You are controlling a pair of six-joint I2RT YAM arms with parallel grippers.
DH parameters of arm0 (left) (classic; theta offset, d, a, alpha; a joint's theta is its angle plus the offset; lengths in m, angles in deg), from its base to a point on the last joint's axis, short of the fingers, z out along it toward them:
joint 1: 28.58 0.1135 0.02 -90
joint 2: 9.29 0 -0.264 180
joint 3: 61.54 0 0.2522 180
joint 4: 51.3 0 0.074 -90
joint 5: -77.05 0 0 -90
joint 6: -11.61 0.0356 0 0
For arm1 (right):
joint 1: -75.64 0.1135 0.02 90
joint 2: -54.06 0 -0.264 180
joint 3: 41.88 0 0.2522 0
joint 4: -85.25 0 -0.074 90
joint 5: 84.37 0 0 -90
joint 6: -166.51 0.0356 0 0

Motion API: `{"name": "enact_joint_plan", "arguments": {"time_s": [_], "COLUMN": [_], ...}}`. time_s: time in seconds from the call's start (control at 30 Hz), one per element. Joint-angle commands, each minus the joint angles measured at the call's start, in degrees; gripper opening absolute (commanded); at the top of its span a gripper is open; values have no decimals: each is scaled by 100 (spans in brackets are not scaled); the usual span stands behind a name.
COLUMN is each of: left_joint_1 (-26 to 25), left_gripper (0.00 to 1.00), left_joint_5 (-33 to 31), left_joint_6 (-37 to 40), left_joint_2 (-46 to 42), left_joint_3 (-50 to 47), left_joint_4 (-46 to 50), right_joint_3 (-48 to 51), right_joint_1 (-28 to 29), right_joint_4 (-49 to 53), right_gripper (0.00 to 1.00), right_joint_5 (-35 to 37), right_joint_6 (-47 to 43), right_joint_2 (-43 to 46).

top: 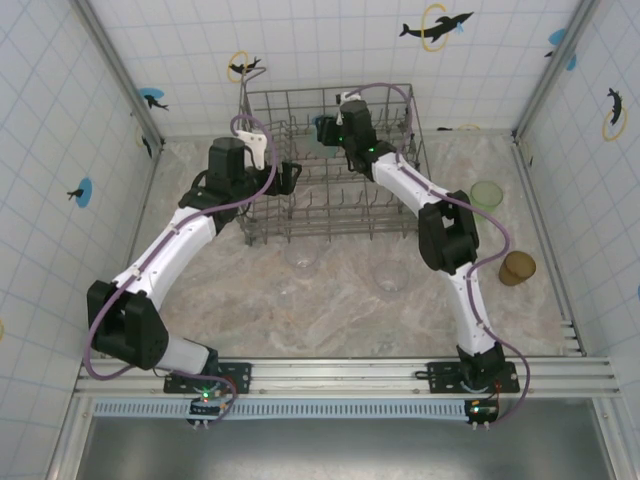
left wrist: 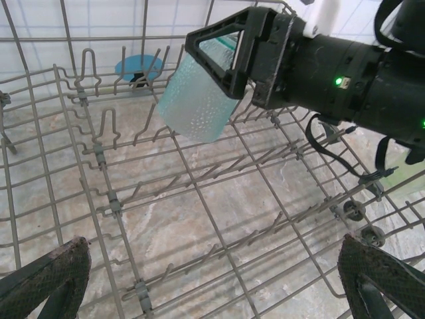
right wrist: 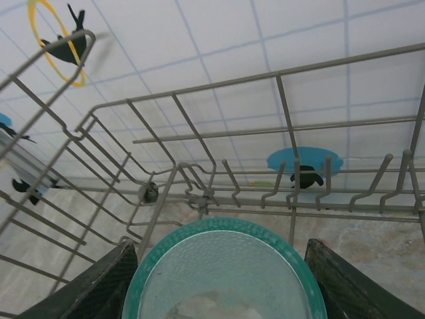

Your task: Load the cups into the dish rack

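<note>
Inside the dish rack (top: 330, 92), your right end effector (right wrist: 222, 292) is holding the teal cup (left wrist: 196, 100) tilted, base toward the tines; your left end effector (left wrist: 212, 286) is gaping wide.

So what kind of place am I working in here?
Probably a lab test cell rather than a real kitchen: grid-patterned walls with dolphin stickers, a marble-look tabletop with a metal mounting rail along its near edge, and a dish rack on it.
</note>
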Motion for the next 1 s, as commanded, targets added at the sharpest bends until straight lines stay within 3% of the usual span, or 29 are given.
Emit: {"name": "enact_joint_plan", "arguments": {"time_s": [0.0, 0.97], "left_joint_1": [25, 23], "left_gripper": [98, 98], "left_joint_5": [60, 81], "left_joint_6": [40, -53], "left_joint_2": [-208, -189], "left_joint_3": [-50, -144], "left_joint_4": [-115, -179], "right_joint_3": [-481, -792], "right_joint_1": [123, 333], "right_joint_4": [-455, -1245], "right_gripper": [34, 36], "right_joint_5": [320, 1011], "right_joint_6": [-388, -1583], "right_joint_2": [-228, -961]}}
